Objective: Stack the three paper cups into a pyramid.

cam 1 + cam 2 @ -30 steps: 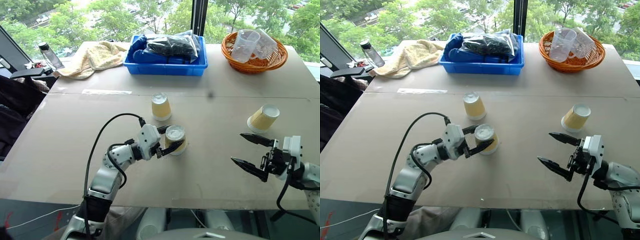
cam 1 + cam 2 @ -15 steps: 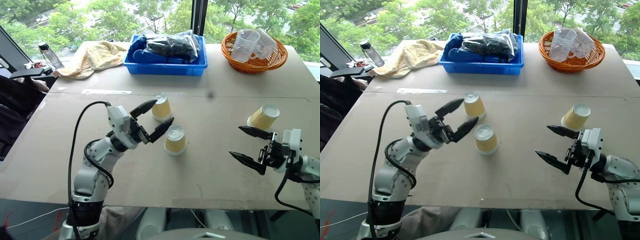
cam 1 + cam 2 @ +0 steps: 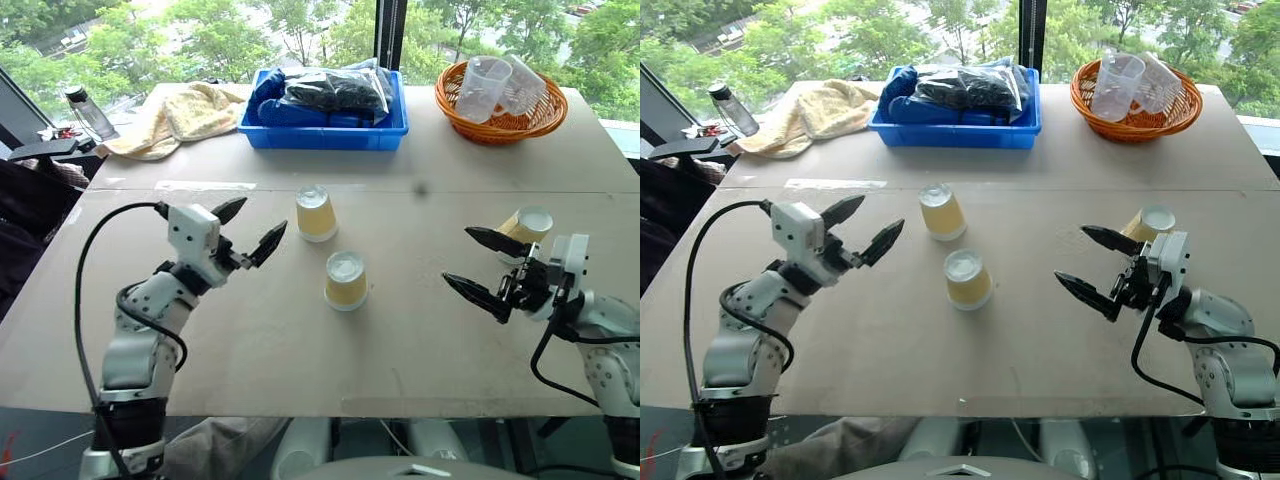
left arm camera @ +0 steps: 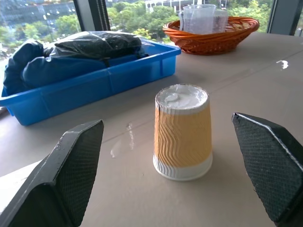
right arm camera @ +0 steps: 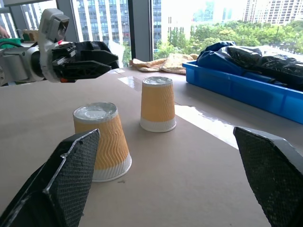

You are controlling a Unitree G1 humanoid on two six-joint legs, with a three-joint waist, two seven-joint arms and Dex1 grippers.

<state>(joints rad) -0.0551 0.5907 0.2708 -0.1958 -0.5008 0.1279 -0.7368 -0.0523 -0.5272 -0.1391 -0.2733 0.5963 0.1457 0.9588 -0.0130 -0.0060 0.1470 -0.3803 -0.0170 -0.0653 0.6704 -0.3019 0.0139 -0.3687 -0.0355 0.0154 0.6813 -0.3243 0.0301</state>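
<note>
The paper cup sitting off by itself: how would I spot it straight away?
Start at the round orange wicker basket in the table's far right corner and come toward the robot. There, just behind the right end effector, is a tan ribbed paper cup. Unlike the two upright cups mid-table, it looks tilted.

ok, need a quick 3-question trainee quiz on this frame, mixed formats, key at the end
1. True or false: one paper cup is already stacked on top of two others.
2. What does the orange basket hold? A) clear plastic cups B) a towel C) dark bags
3. Fill in: both the left gripper and right gripper are ____ and hold nothing.

Key:
1. False. The far cup, near cup and right cup all stand apart, upside down on the table.
2. A
3. open
</note>
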